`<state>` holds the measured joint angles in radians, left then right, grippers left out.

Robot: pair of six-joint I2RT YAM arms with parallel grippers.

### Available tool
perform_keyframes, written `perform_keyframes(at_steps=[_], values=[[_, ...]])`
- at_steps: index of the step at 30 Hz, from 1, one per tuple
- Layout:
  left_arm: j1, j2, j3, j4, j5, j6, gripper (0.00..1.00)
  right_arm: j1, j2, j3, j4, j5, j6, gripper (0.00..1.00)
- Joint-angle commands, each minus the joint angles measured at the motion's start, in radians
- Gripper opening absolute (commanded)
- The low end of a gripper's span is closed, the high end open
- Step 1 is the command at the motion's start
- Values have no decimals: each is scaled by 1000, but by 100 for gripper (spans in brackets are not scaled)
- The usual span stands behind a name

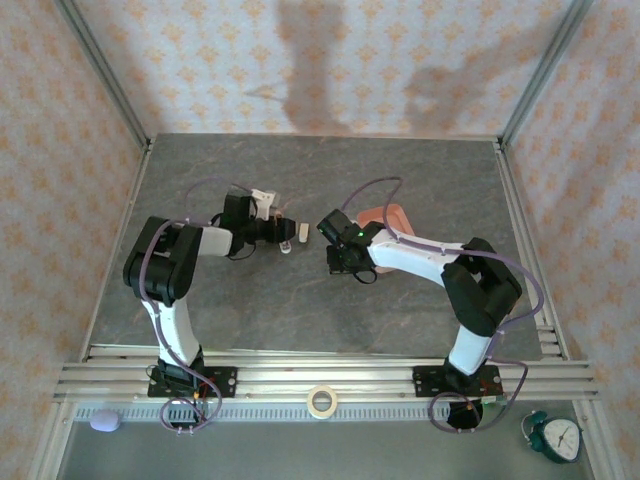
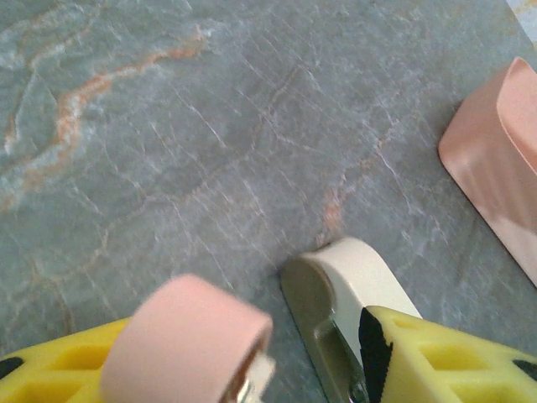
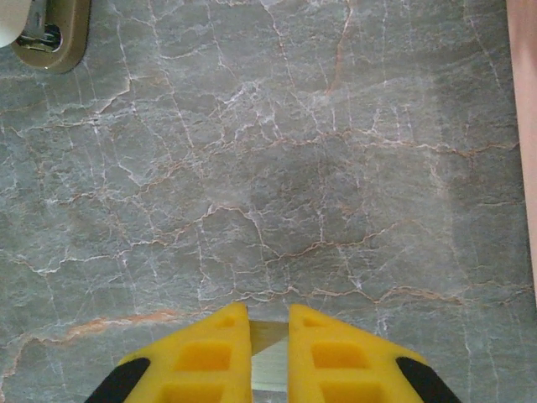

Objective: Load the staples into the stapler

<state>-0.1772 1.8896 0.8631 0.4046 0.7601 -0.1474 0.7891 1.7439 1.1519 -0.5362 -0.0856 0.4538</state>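
The stapler sits hinged open on the grey, orange-veined stone-look tabletop, between the parted fingers of the left gripper; whether they press on it I cannot tell. Near it, the right gripper is clamped on a grey strip of staples, with the pink tray just beyond. Cream walls with an orange floral pattern enclose the table.
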Motion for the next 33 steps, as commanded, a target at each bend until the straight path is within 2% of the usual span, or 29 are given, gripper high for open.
perform_keyframes(at_steps=[1, 21, 25, 33], values=[[-21, -53, -46, 30, 27, 23, 60, -5, -44, -18, 2, 26, 24, 14], [-101, -188, -181, -56, -73, 38, 60, 10, -98, -47, 7, 18, 43, 14], [-107, -241, -209, -74, -115, 10, 64, 14, -108, -40, 6, 17, 39, 14], [-107, -442, -252, -203, -292, -72, 75, 15, -80, 1, -40, -22, 8, 14]])
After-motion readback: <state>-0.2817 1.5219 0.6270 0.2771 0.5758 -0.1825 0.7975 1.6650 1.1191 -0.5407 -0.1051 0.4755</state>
